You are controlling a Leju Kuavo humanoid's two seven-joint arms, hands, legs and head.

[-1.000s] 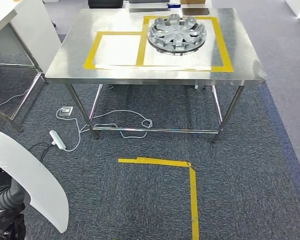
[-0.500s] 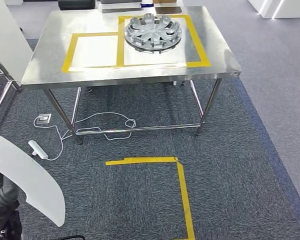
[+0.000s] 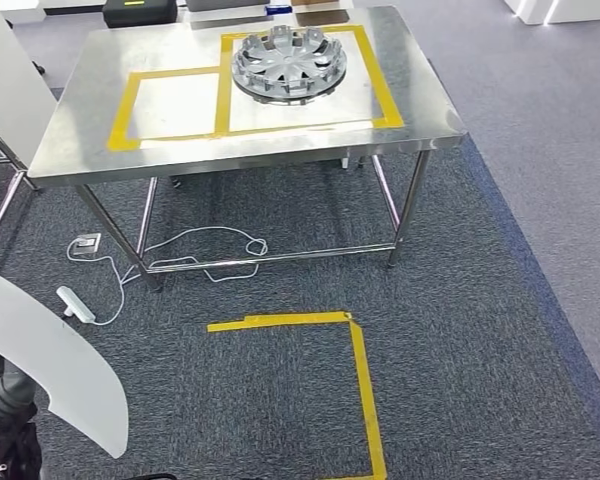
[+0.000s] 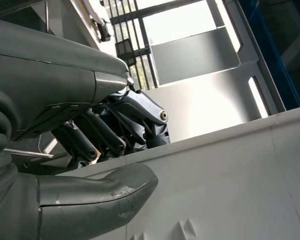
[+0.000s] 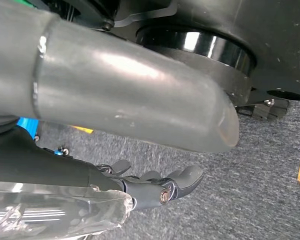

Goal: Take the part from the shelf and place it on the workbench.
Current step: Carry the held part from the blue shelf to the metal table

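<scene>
— Where is the curved white plastic panel (image 3: 55, 370) sitting?
— The left hand (image 4: 103, 150) is gripping its edge, low at the robot's left, well apart from the steel workbench (image 3: 70, 150); its upper end is cut off.
— And the right hand (image 5: 156, 187)?
— Its fingers are lying extended, grasping nothing.

Dark grey carpet (image 3: 463, 330) with yellow floor tape (image 3: 357, 370), white cables (image 3: 206, 240) trailing beside a white power strip (image 3: 75, 305)

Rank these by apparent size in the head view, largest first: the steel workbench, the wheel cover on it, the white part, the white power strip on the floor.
1. Steel workbench.
2. White part, though it looms near the camera and is cut off.
3. Wheel cover.
4. Power strip.
</scene>
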